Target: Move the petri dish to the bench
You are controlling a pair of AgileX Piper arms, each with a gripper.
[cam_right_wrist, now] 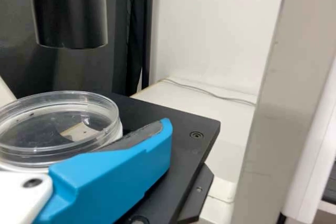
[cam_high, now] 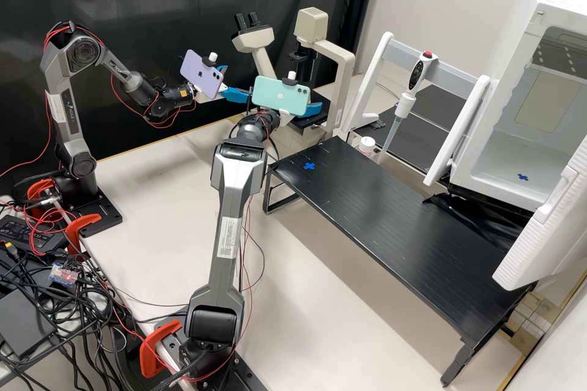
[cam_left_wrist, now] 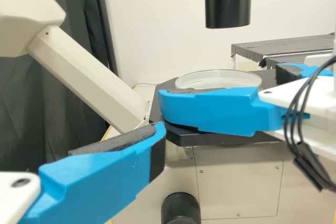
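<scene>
The clear round petri dish (cam_left_wrist: 218,79) (cam_right_wrist: 55,153) lies flat on the black microscope stage (cam_left_wrist: 226,139) (cam_right_wrist: 191,145). Beside the microscope, my left gripper (cam_high: 239,80) stands open; one finger of this left gripper (cam_left_wrist: 107,177) shows in front of the stage, apart from the dish. My right gripper (cam_high: 313,110) is at the stage's other side. In the left wrist view its two fingers are spread, one crossing before the dish. A finger of the right gripper (cam_right_wrist: 113,174) overlaps the dish's edge in the right wrist view; contact is unclear. The black raised bench (cam_high: 391,226) carries a blue cross.
The microscope's black objective (cam_left_wrist: 227,1) hangs above the stage, and its beige column (cam_high: 342,82) stands close to my right gripper. A pipette (cam_high: 405,104) hangs on a white stand behind the raised bench. The open white incubator (cam_high: 520,153) is at the right.
</scene>
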